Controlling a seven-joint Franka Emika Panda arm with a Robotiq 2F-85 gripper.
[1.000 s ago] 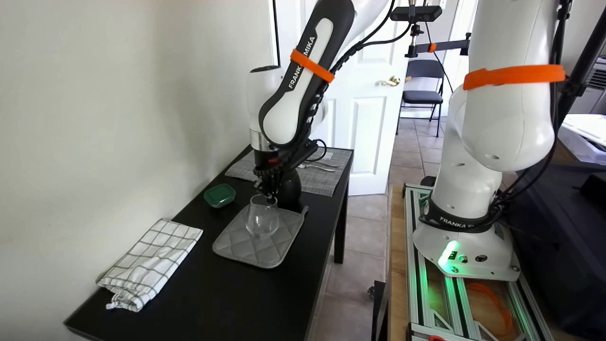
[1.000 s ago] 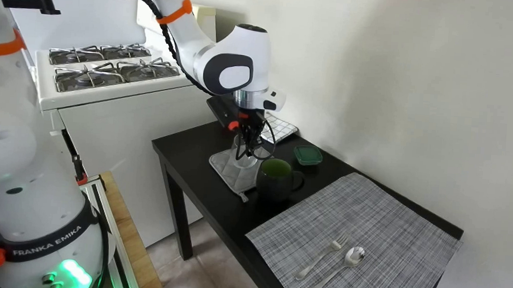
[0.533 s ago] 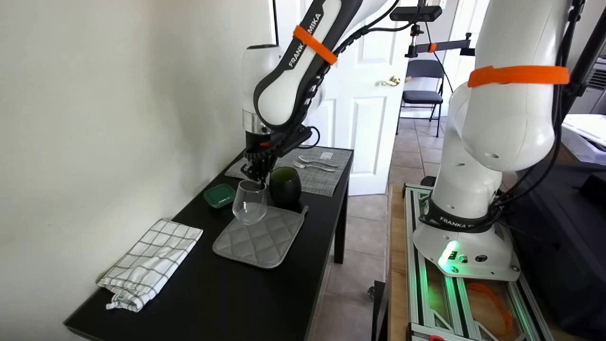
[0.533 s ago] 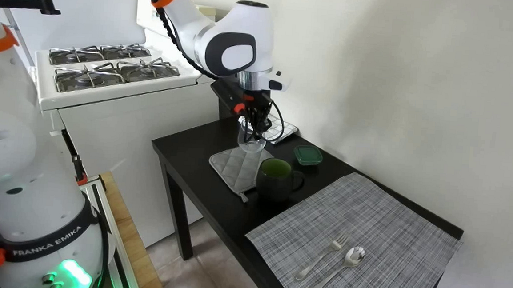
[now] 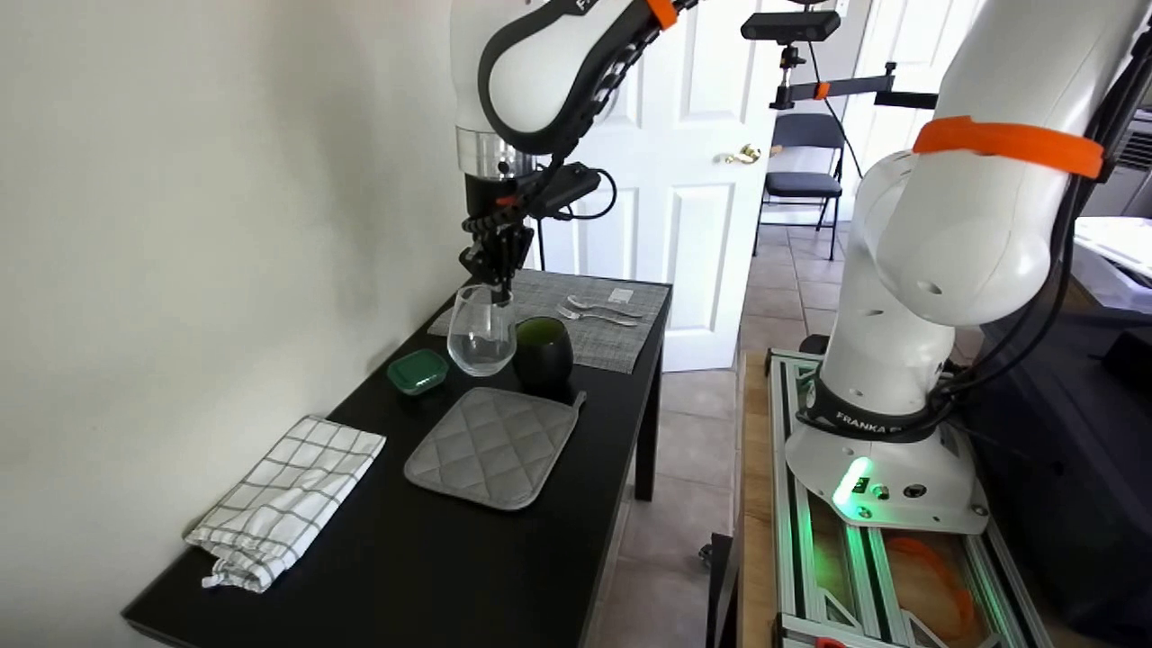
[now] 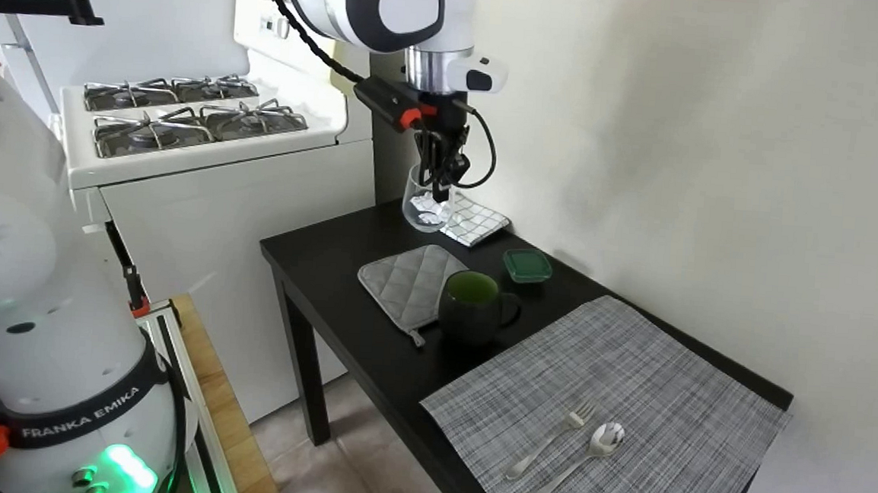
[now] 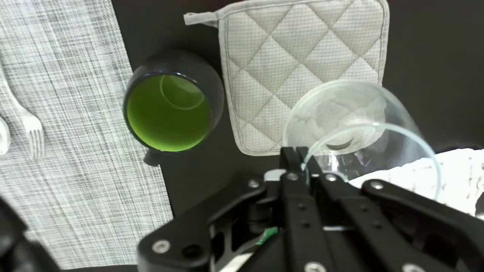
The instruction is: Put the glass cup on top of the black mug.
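Observation:
The clear glass cup [image 5: 481, 344] hangs from my gripper [image 5: 500, 295], upright or nearly so, above the table in both exterior views [image 6: 424, 213]. My gripper is shut on one side of its rim, as the wrist view shows [image 7: 295, 149]; the glass [image 7: 348, 113] extends to the right of the fingers there. The black mug [image 6: 469, 315] stands upright on the table, its green inside facing up and its handle toward the wall side. In the wrist view the mug [image 7: 172, 109] is left of the gripper and apart from the glass. The mug looks empty.
A grey quilted pot holder [image 5: 495, 450] lies beside the mug. A green lidded container [image 6: 527, 266] is near the wall. A grey placemat [image 6: 666, 390] carries a fork [image 6: 553, 440] and a spoon [image 6: 578, 465]. A checked towel [image 5: 286, 499] lies along the wall.
My gripper has risen with the glass, lifting it from the pot holder to well above the table. The glass has also shifted slightly toward the wall. The mug has not moved.

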